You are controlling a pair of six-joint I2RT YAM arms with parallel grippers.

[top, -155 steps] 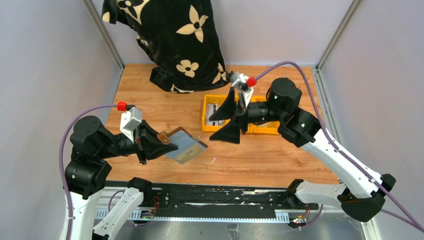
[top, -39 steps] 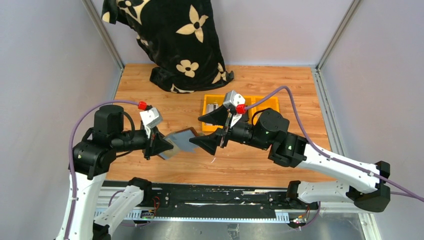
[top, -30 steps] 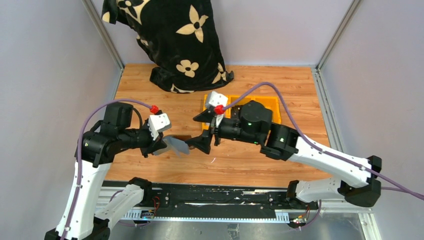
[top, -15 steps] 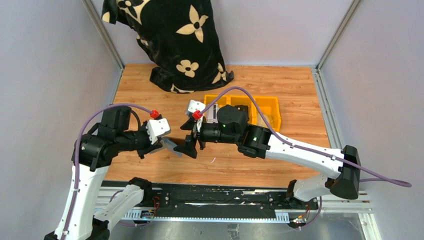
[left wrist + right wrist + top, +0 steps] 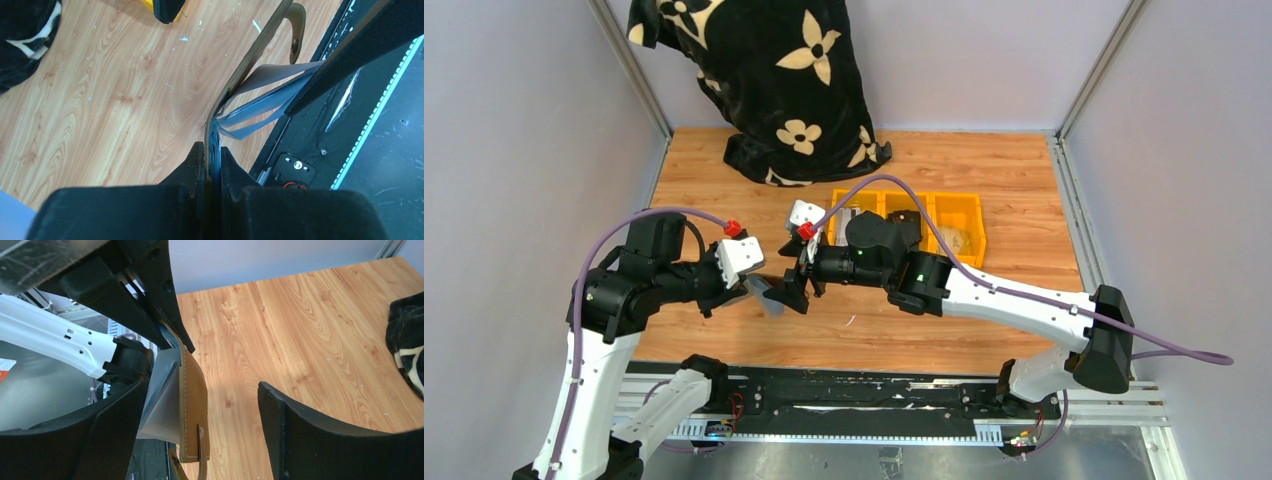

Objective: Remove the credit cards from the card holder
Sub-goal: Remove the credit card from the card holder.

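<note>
My left gripper is shut on one end of the brown card holder and holds it edge-on above the table. Its closing tab hangs loose at the far end. Pale grey sheets fan out from inside it; I cannot tell cards from sleeves. My right gripper is open, one finger beside the pale sheets and the other finger well clear of the brown cover. The holder's free end lies between the two fingers.
Yellow bins stand behind the right arm, with a pale flat thing in the left bin and a black lumpy object in the middle one. A black flowered cloth lies at the back. The table's black front rail is nearer to me than the holder.
My right arm has swung left from the bins, and its open jaws now straddle the holder's free end. My left gripper has lowered and turned the holder edge-on, then stayed still.
</note>
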